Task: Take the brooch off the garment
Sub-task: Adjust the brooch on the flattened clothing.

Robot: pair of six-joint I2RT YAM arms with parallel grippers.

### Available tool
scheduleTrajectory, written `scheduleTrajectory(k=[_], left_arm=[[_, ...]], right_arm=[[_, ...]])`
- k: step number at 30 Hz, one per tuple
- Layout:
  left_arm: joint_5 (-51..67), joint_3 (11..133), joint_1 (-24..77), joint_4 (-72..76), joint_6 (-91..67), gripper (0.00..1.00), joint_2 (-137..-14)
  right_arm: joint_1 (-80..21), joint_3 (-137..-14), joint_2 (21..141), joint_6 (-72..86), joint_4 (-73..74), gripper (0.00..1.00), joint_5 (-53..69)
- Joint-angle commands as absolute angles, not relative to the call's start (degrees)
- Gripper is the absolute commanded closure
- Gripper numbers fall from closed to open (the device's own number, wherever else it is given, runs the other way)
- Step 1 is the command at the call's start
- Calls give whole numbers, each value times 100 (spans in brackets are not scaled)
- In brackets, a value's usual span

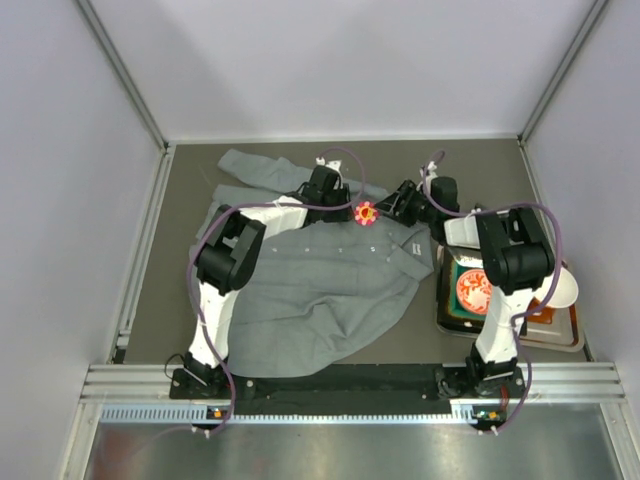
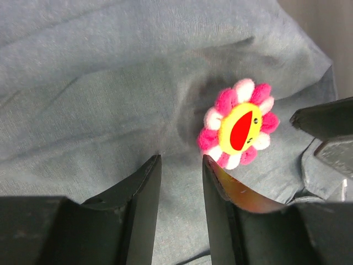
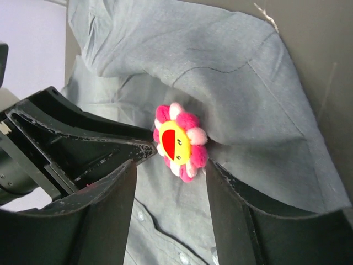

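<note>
The garment (image 1: 320, 290), a rumpled grey button-up shirt, lies spread across the dark table between my two arms. The brooch (image 1: 366, 212), a pink flower with a yellow centre, is pinned near its collar end. My left gripper (image 2: 179, 163) rests on the cloth just left of the brooch (image 2: 238, 131), jaws partly apart with only flat grey fabric between them. My right gripper (image 3: 170, 165) stands open, and the brooch (image 3: 179, 142) sits just past its fingertips, in line with the gap. Neither gripper holds the brooch. Both grippers flank it closely in the top view.
A tray (image 1: 560, 342) at the right edge holds a red-orange disc (image 1: 472, 290) and a white cup (image 1: 562, 288), beside my right arm. Pale enclosure walls ring the table. A metal rail (image 1: 350, 382) runs along the front by the arm bases.
</note>
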State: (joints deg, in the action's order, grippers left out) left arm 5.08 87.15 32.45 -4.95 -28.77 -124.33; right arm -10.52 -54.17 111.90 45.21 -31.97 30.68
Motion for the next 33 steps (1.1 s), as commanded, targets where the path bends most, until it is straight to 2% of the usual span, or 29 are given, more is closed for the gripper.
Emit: scheduleTrajectory(k=[1, 10, 20, 26, 31, 33], left_arm=[[932, 8560, 3041, 561, -3137, 59, -11962], [1133, 8798, 2760, 1624, -3990, 61, -12700], [1231, 8956, 2698, 1802, -4157, 61, -13201], [1090, 8798, 2663, 1767, -4025, 61, -13149], [1072, 8771, 2663, 1749, -3964, 61, -13140], [1107, 8789, 2654, 1740, -3972, 61, -13183]], right_arm=[[-1221, -5800, 11294, 4193, -3217, 48, 3024], [-1389, -6134, 11531, 3946, -2778, 52, 2874], [-1406, -6390, 11593, 3235, -2005, 48, 2356], [-1406, -6425, 11847, 3568, -2636, 51, 2856], [-1406, -6478, 11918, 3621, -2751, 61, 2848], [-1424, -6408, 11796, 3621, -2873, 71, 2813]])
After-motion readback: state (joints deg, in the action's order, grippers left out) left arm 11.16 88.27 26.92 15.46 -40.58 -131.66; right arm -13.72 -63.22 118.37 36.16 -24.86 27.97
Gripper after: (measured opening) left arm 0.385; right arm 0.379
